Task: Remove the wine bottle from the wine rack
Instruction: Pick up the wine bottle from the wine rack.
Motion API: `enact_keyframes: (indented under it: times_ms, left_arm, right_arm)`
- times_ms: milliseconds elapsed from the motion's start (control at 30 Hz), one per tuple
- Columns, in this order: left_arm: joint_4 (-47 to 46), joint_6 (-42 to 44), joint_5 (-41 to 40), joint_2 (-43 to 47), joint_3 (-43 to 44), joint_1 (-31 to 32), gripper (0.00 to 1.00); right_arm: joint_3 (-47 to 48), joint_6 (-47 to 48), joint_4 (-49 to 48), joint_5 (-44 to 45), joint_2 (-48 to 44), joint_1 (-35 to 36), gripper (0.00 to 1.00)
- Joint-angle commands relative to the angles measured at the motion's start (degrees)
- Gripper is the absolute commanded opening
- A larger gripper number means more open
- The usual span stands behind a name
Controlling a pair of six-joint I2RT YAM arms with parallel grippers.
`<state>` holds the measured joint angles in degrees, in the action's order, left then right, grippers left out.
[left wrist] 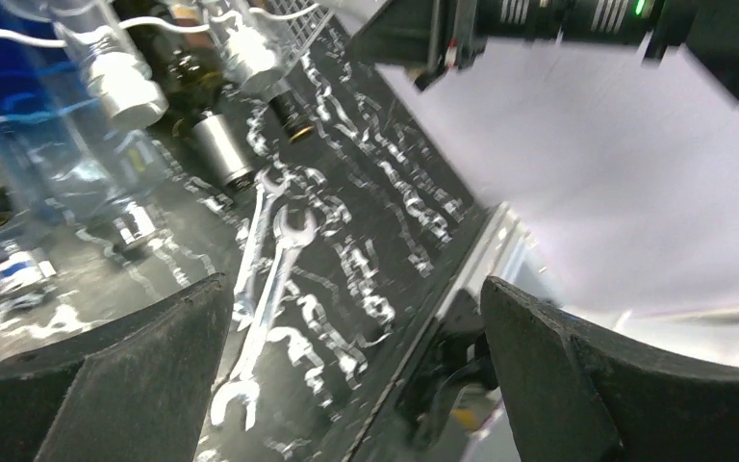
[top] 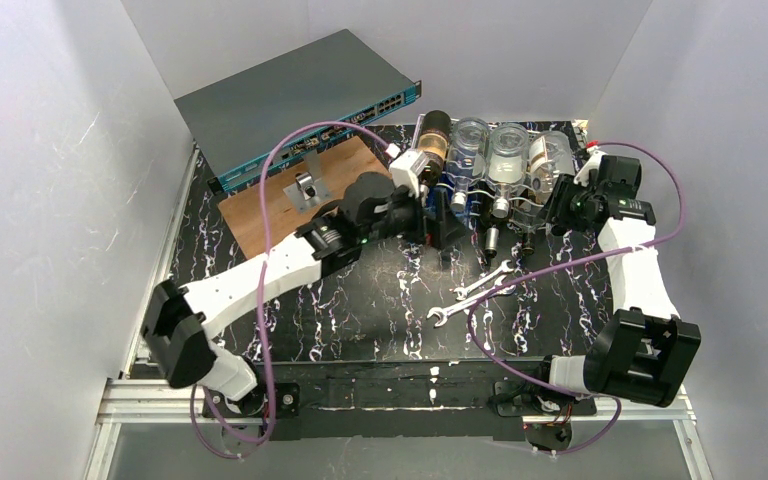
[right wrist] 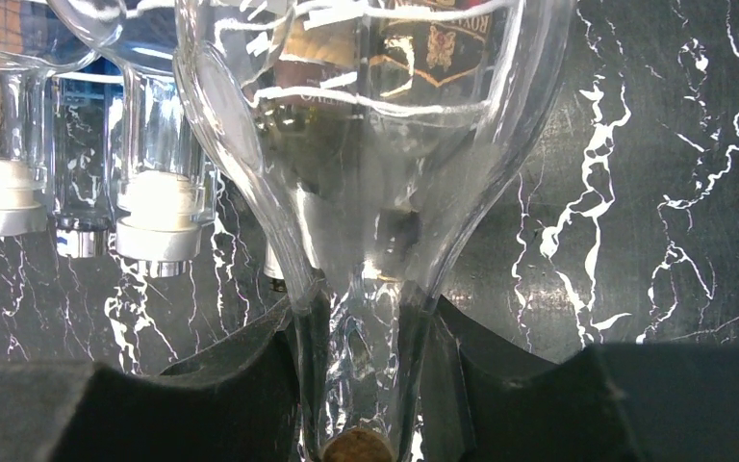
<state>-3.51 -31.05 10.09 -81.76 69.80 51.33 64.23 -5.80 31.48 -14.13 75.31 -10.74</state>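
**On the white wire wine rack (top: 516, 205), a neck in our grasp**

At the rack's right end we find the clear glass wine bottle (right wrist: 366, 144), lying in the outermost cradle with its corked neck pointing toward our bases. Our right gripper (right wrist: 361, 385) is clamped on that slim neck. Our left gripper (left wrist: 356, 366) hovers with jaws spread wide and empty above the black marbled table (left wrist: 414, 221), near the silver wrenches (left wrist: 269, 279).

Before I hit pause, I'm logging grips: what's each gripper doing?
Left gripper: open, holding nothing.
Right gripper: closed on the neck of the wine bottle.
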Motion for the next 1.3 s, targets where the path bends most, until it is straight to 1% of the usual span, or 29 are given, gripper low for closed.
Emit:
enact_keyframes:
  times_ms: [0,167,400,500,733,1000,1267]
  left_arm:
    - [-1.15,-12.32,1.03,-8.42,8.97,-0.54,0.99]
    - [-1.10,-19.83,1.84,-18.98,17.97,-0.95,0.99]
    - [-1.15,-26.46,2.44,-27.63,25.76,-1.77,0.99]
    - [-1.16,-29.97,2.32,-30.17,28.05,-2.41,0.99]
    - [-1.58,-33.65,0.85,-34.24,32.80,-3.17,0.99]
    - [-5.01,-37.32,-1.84,-36.86,34.38,-3.45,0.99]
    - [-5.46,-39.18,-0.47,-41.69,39.71,-3.47,0.99]
  right_arm:
    - [3.08,1.76,-15.68,-3.42,-5.50,0.48,0.01]
    - [3.36,1.35,-15.56,-3.67,-6.14,0.50,0.01]
    - [3.93,1.23,-15.08,-4.17,-6.96,0.54,0.01]
    - [4.50,1.19,-14.68,-4.62,-7.16,0.63,0.01]
    - [5.92,1.60,-13.12,-5.47,-7.35,1.41,0.01]
    - [7.56,3.02,-10.22,-6.40,-7.83,3.24,0.01]
    - [5.64,2.47,-11.53,-5.08,-7.72,3.62,0.01]
